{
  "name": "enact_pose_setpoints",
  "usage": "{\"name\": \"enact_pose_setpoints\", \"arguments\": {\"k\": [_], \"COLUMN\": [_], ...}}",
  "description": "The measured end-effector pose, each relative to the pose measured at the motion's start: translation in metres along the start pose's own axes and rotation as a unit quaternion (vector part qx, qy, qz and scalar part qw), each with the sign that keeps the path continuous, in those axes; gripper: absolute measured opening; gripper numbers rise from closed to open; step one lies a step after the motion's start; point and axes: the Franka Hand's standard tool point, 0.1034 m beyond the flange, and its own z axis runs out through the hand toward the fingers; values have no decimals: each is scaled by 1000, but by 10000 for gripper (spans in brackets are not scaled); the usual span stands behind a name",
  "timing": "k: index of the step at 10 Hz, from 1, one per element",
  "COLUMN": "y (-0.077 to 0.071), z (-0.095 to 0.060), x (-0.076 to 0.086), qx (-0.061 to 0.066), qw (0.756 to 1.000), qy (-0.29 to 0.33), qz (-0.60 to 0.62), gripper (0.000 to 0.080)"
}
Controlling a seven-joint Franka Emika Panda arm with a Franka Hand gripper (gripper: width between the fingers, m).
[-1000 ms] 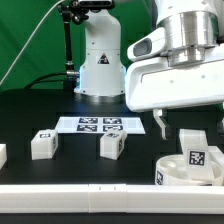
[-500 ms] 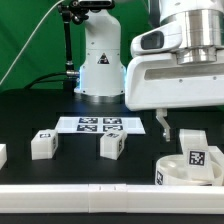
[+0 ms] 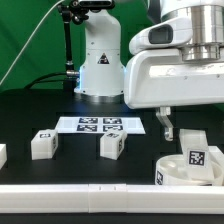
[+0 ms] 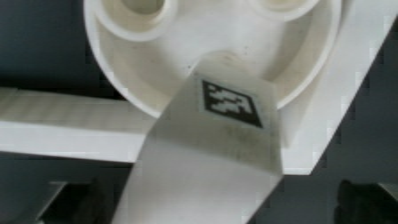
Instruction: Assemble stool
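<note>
White ring-shaped plastic seat [image 3: 175, 170]: exterior view's lower right.
Gripper [image 4: 228, 192]: spread around tagged white leg block [image 4: 222, 110].
Tip: centre, then pinch.

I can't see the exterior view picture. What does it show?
The robot's white hand hangs above the round seat at the exterior view's right, where a tagged leg stands. Two more legs sit on the black table before the marker board.

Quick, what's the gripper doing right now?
Gripper: open, holding nothing. The jaws are spread on either side of the tagged leg at the seat, with gaps showing.
</note>
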Motion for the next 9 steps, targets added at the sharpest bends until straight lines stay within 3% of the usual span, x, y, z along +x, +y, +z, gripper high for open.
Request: {"name": "enact_pose_setpoints", "arguments": {"k": [1, 3, 7, 9], "y": [-2, -13, -14, -10], "z": [1, -1, -2, 0], "x": [-1, -6, -2, -4], "qx": [3, 26, 25, 27], "qw": [1000, 995, 996, 989], "qy": [-13, -91, -88, -88], "qz": [-6, -12, 2, -114], "gripper": [649, 649, 649, 649]}}
